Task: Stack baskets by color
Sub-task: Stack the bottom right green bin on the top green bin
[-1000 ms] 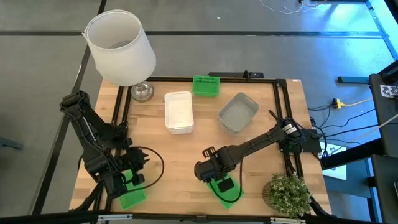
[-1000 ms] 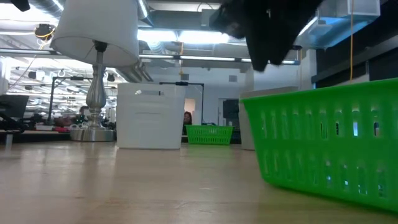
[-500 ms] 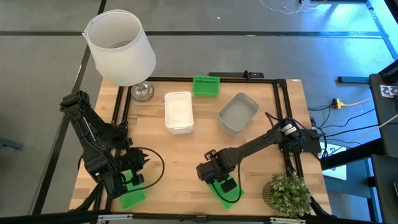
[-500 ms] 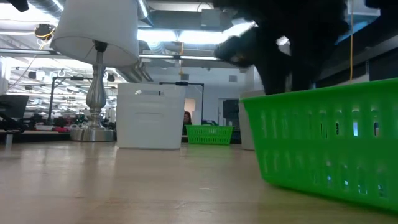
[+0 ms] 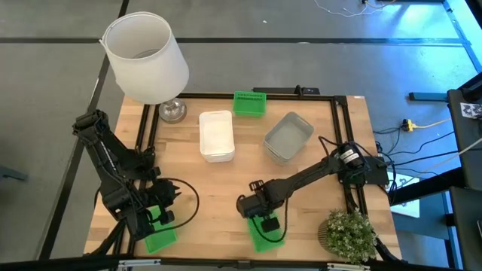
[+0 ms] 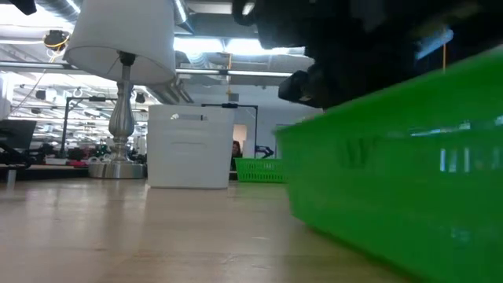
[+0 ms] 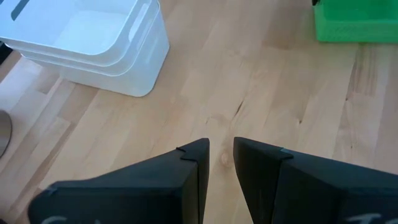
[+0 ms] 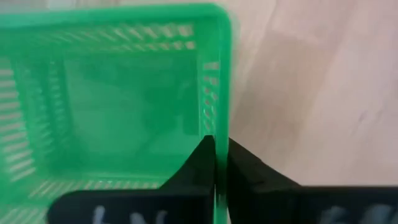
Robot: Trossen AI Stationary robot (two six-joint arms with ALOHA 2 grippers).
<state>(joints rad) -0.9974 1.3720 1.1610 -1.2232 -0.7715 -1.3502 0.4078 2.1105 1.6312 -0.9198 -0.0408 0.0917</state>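
Note:
A bright green basket (image 5: pixel 265 235) sits near the table's front edge, with my right gripper (image 5: pixel 262 218) (image 8: pixel 221 152) shut on its wall from above. A second green basket (image 5: pixel 159 239) lies under my left arm at the near left. My left gripper (image 7: pixel 221 152) hovers over bare wood, its fingers a narrow gap apart with nothing between them. Farther back stand a stack of white baskets (image 5: pixel 216 135), a stack of grey baskets (image 5: pixel 288 137) and a third green basket (image 5: pixel 249 104). My right gripper pinches one wall of the green basket (image 8: pixel 214 118), with one finger inside the basket and one outside. The fingers come from above, pointing down, at the basket's far side. The basket's bottom looks to be on the table in the low view (image 6: pixel 354 236).
A big white lamp (image 5: pixel 145 56) stands at the far left corner. A potted plant (image 5: pixel 348 233) sits at the near right, close to the held basket. A black frame (image 5: pixel 339 120) rims the table. Bare wood (image 5: pixel 211 196) lies between the arms.
My right gripper has come down onto the green basket and shut on its wall. The basket has turned about and shifted a little toward the table's left, and it looms larger in the low view.

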